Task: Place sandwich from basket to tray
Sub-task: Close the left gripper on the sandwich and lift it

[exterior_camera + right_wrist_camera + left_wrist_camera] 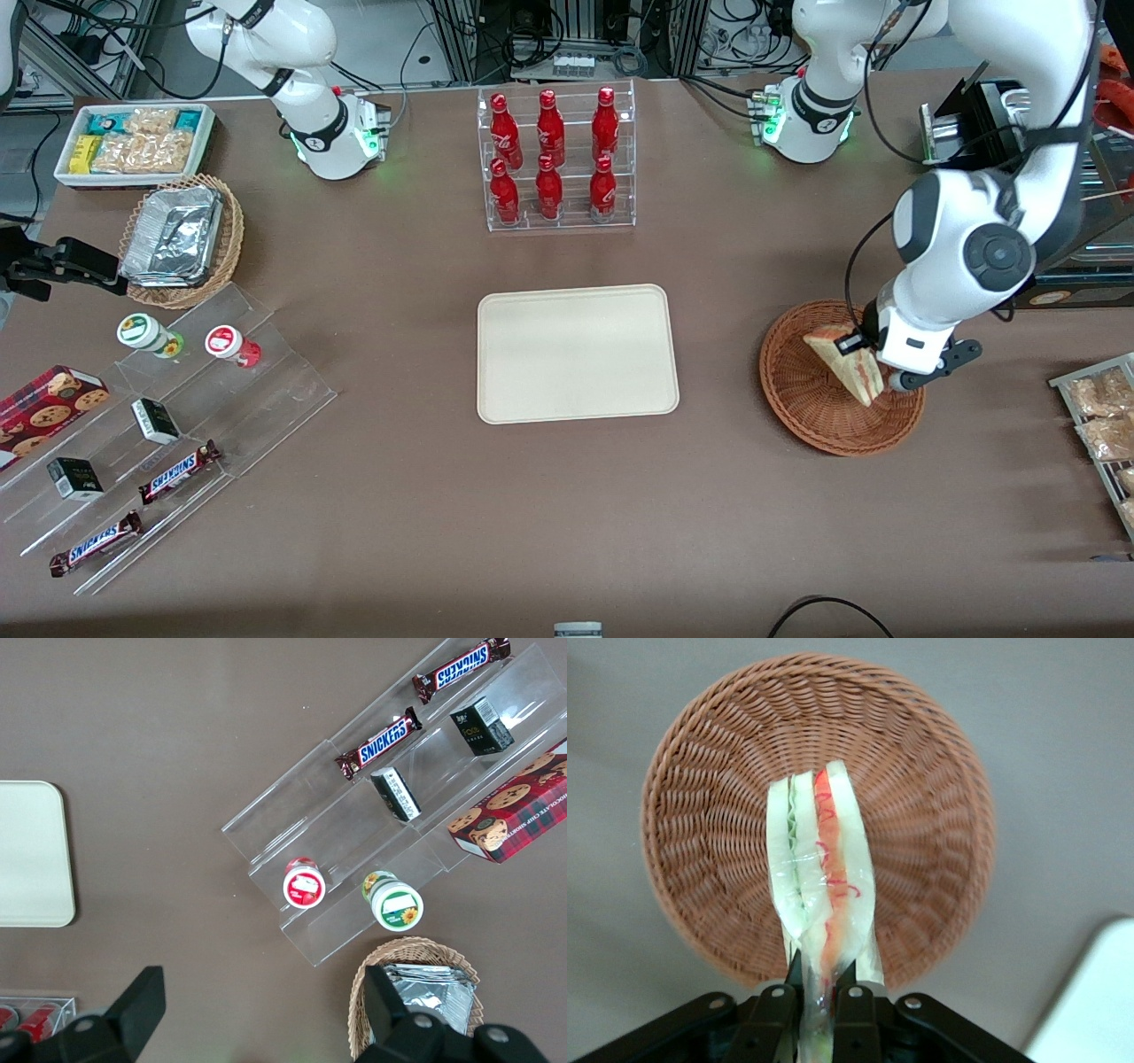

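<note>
The sandwich (846, 361) is a wrapped wedge of pale bread with red and light filling, hanging just above the round reddish-brown wicker basket (811, 408). My gripper (873, 365) is shut on the wedge's end. From the wrist, the sandwich (822, 868) shows its cut edge over the basket (921, 815), and the black fingers (852, 979) pinch its wrap at the gripper (821, 979). The cream tray (578, 352) lies flat at the table's middle, toward the parked arm from the basket, with nothing on it. Its corner (1090, 1001) also shows from the wrist.
A clear rack of red bottles (555, 159) stands farther from the front camera than the tray. A wire rack of snack bags (1103, 425) sits at the working arm's end. Acrylic steps (168, 425) with snacks, a foil-tray basket (182, 239) and a white bin (133, 142) lie at the parked arm's end.
</note>
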